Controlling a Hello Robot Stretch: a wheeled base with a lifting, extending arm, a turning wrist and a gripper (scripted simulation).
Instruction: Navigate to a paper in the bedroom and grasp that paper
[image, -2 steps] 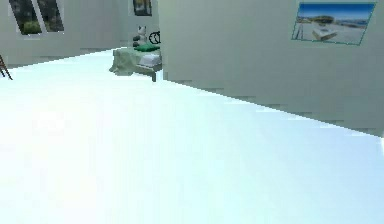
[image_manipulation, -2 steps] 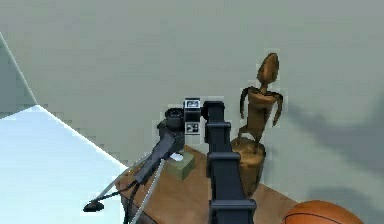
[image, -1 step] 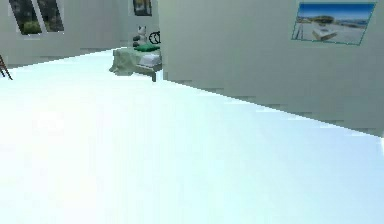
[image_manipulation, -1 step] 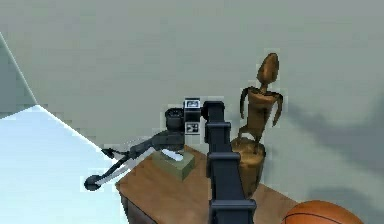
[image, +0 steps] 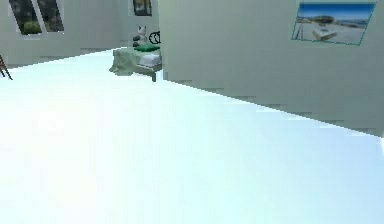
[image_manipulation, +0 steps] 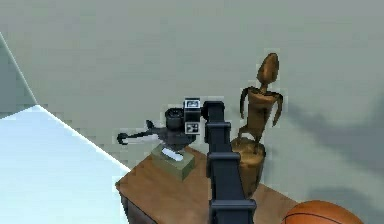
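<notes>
I'm on the driving leg, needing a long run to the far bed (image: 140, 60), where I judge the paper lies, and I cannot tell whether the gripper (image_manipulation: 130, 137) holds anything.

Statue (image_manipulation: 262, 105) on table (image_manipulation: 152, 187), bed (image: 141, 60) ahead

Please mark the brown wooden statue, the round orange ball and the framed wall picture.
brown wooden statue (image_manipulation: 262, 108): arm side view, torso.
round orange ball (image_manipulation: 322, 214): arm side view, upper surface.
framed wall picture (image: 334, 22): forward view, centre.
</notes>
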